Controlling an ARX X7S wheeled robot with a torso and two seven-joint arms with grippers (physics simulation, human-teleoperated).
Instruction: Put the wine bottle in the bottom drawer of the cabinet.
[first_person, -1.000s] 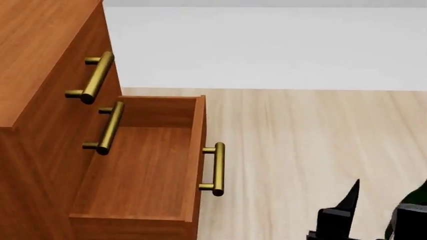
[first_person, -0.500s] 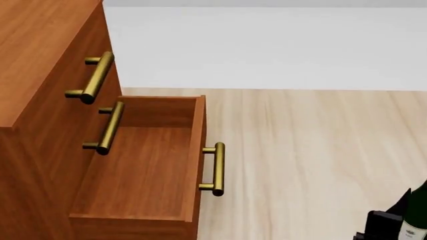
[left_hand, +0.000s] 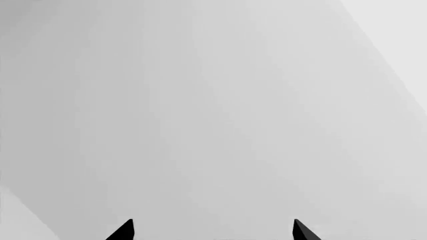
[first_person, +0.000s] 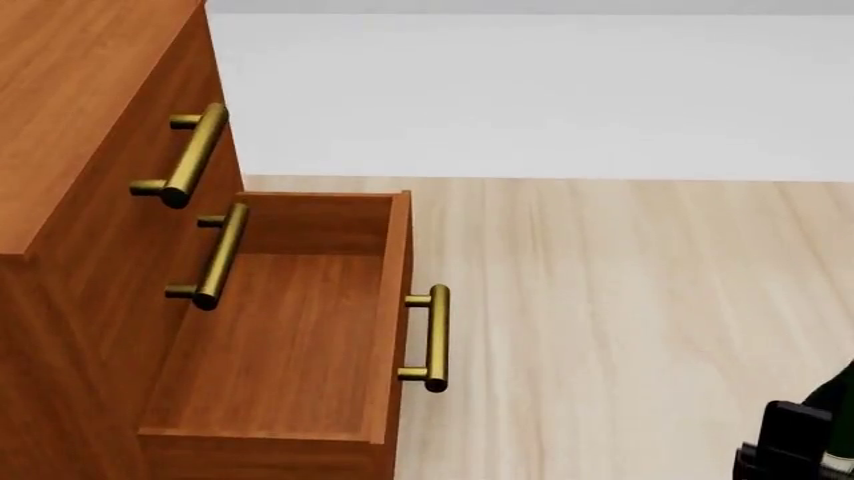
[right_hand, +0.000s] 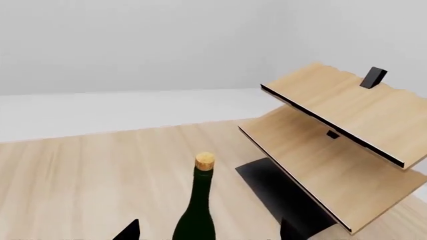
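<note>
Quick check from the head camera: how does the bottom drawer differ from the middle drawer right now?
The bottom drawer is pulled out, its inside open to view and bare; the middle drawer is shut flush with the cabinet. The bottom drawer's handle stands well out over the floor; the middle drawer's handle sits back at the cabinet face. Both are reddish-brown wood with brass bar handles.

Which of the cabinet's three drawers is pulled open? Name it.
The bottom drawer: it juts out of the cabinet, showing its bare inside, while the two above sit shut.
</note>
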